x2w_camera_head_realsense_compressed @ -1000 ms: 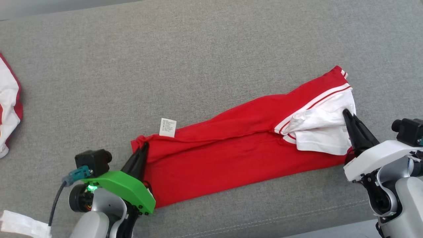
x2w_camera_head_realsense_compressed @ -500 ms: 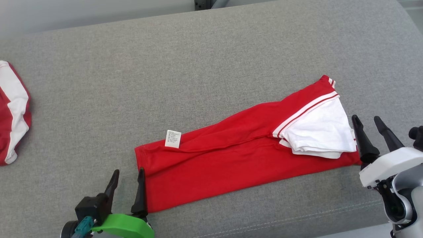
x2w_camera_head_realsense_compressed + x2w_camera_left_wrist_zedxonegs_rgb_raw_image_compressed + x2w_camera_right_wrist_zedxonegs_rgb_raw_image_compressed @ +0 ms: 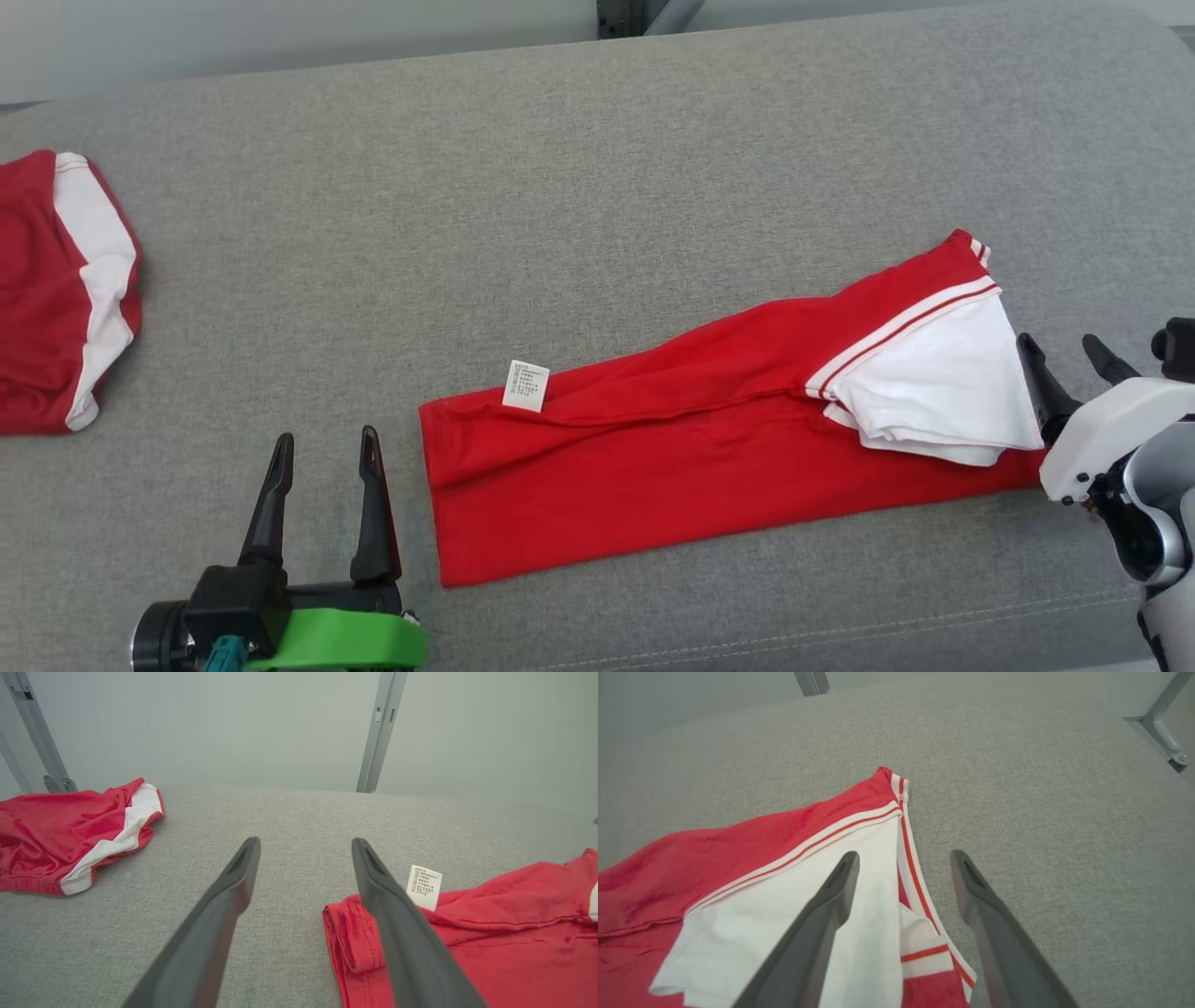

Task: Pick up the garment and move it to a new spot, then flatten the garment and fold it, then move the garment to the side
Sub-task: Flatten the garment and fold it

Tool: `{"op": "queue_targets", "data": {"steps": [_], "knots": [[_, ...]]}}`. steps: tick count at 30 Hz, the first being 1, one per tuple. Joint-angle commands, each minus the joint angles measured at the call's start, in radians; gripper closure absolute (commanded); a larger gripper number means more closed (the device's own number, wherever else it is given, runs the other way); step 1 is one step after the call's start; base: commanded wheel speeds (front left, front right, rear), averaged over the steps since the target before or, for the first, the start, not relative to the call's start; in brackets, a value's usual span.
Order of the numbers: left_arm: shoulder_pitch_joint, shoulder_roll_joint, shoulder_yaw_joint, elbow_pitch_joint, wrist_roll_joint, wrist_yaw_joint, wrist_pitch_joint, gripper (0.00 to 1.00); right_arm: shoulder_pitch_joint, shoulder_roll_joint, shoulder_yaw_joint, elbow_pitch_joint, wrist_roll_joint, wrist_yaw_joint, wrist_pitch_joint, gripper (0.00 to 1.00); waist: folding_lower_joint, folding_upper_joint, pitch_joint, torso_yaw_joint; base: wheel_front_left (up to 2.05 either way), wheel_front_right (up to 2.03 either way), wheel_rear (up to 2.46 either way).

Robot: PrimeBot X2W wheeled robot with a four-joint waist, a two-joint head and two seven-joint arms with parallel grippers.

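The garment (image 3: 672, 457) is a red shirt with a white, red-striped sleeve end, lying as a long folded strip across the grey cushion (image 3: 467, 187). A white care label (image 3: 526, 385) sticks out near its left end. My left gripper (image 3: 326, 437) stands open just left of that end, with nothing between its fingers. In the left wrist view the left gripper (image 3: 304, 842) frames bare cushion, and the garment's red hem (image 3: 504, 933) lies by the right finger. My right gripper (image 3: 1058, 340) is open beside the white sleeve end. In the right wrist view the right gripper (image 3: 904, 855) hangs over the sleeve's striped edge (image 3: 714, 868).
A second red and white garment (image 3: 56, 289) lies crumpled at the cushion's far left, also in the left wrist view (image 3: 70, 830). Metal frame posts (image 3: 380, 728) stand behind the cushion. The cushion's stitched front edge (image 3: 840, 625) runs just below the garment.
Both grippers were shut on the garment's two ends; they have opened, let go and drawn back. The garment now lies flat. The head camera has also shifted.
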Motion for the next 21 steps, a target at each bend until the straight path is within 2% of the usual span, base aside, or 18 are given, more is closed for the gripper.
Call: {"op": "queue_targets", "data": {"steps": [1,7,11,21], "knots": [[0.014,-0.011,0.01,-0.002,0.01,-0.011,-0.002,0.0,-0.023,-0.007,0.012,0.044,-0.007,-0.001,0.008,0.0,0.0001,0.0114,0.015,0.024,0.0,0.0,0.0],[0.009,-0.036,0.045,-0.002,0.039,-0.044,-0.002,0.0,-0.082,-0.033,0.061,0.212,-0.027,-0.001,-0.005,0.0,0.0001,0.0114,0.036,0.059,0.0,0.0,0.0],[0.006,-0.044,0.068,-0.007,0.044,-0.057,-0.002,0.0,-0.112,-0.04,0.09,0.291,-0.002,-0.001,-0.011,0.0,0.0001,0.0114,0.051,0.069,0.0,0.0,0.0],[-0.01,-0.052,0.084,-0.013,0.056,-0.074,-0.003,0.0,-0.155,-0.067,0.186,0.406,0.111,-0.001,0.01,0.0,0.0001,0.0114,0.071,0.084,0.0,0.0,0.0]]}}
